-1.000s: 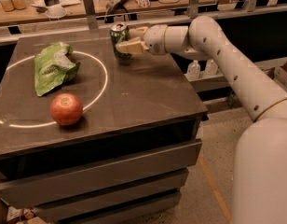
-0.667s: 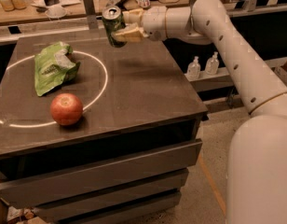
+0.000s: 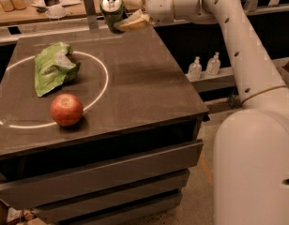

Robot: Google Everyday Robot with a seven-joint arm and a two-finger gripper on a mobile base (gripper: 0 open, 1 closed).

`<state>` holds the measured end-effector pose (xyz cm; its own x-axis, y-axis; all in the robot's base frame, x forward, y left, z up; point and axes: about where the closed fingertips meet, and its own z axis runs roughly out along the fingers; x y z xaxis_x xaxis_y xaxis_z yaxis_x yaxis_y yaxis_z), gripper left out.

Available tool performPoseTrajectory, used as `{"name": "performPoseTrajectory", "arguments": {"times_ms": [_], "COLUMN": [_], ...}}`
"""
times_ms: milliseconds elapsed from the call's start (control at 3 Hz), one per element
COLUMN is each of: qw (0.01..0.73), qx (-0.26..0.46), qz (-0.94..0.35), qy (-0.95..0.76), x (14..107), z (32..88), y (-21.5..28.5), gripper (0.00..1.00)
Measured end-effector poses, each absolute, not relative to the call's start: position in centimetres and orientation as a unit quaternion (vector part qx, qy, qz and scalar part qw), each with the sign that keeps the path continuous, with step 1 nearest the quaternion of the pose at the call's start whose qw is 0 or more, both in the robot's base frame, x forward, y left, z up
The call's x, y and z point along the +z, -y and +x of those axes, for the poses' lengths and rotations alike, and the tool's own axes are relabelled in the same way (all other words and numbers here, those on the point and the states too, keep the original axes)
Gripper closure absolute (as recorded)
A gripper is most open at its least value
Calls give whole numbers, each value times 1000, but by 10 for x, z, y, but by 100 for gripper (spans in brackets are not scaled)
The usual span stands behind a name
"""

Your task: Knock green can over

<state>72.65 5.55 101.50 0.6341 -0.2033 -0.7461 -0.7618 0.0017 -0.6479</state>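
Since the earlier frame, the green can [image 3: 111, 12] was raised above the far edge of the table [image 3: 149, 88] and tilted, clamped in the closed gripper [image 3: 129, 8], presumably to be laid over.

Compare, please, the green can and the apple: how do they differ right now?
The green can is dark green with a silver top; the apple is red. The can is held tilted by the gripper at the far edge of the table; the apple rests free near the front left. Both look similar in size.
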Motion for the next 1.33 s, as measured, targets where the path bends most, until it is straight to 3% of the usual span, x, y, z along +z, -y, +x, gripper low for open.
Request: {"name": "performPoseTrajectory", "arguments": {"times_ms": [333, 667, 1333], "qw": [560, 462, 308], "qx": [214, 175, 93], "qz": [-709, -782, -877], "qy": [-372, -380, -357], "x": [1004, 977, 942], "z": [721, 706, 681], "y": [-69, -78, -63], "gripper": [100, 100, 100]}}
